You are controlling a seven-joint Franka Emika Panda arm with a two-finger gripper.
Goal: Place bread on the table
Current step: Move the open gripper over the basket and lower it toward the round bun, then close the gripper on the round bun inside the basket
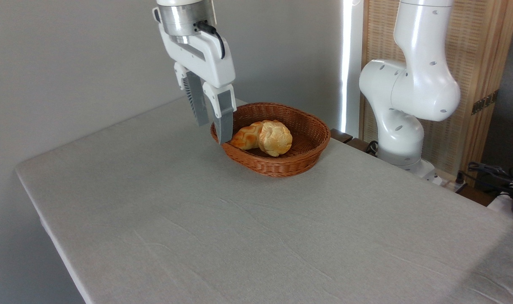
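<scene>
Hovering: gripper (pixel 213 128), fingers spread wide and holding nothing, tips at the basket's (pixel 298 162) 9 o'clock rim.
Bread (pixel 276 138): round, cracked golden bun inside the woven wicker basket, at 3 o'clock from the fingertips, touching the braided loaf (pixel 246 136).
Table (pixel 197 228): wrinkled grey-beige cloth, open toward 7 o'clock.

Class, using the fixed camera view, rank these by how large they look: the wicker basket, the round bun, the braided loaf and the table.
1. table
2. wicker basket
3. and 4. round bun and braided loaf: unsure, since the bun hides part of the loaf.
</scene>
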